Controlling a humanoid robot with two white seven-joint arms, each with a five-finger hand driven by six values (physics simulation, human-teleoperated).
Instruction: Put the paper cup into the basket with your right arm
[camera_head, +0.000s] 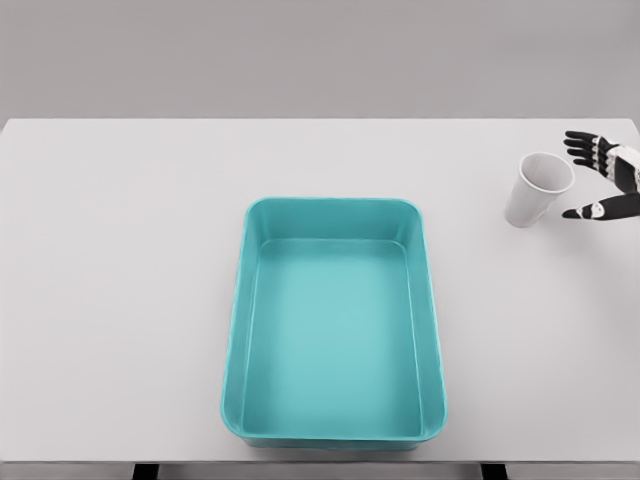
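Head view: the paper cup (540, 188) stands just left of the right hand (604, 178), whose fingers are spread apart, clear of it.

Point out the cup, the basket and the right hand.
cup (530, 200), head view, on its white side wall.
basket (335, 204), head view, on its far rim.
right hand (598, 178), head view, between the spread fingers and thumb.

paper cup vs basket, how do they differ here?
The white paper cup is small, round and tapered; the teal rectangular plastic basket is far larger and shallow. The cup stands at the white table's right edge by the right robot hand; the basket sits centre, nearer the camera. Both are open-topped, empty and upright on the table.
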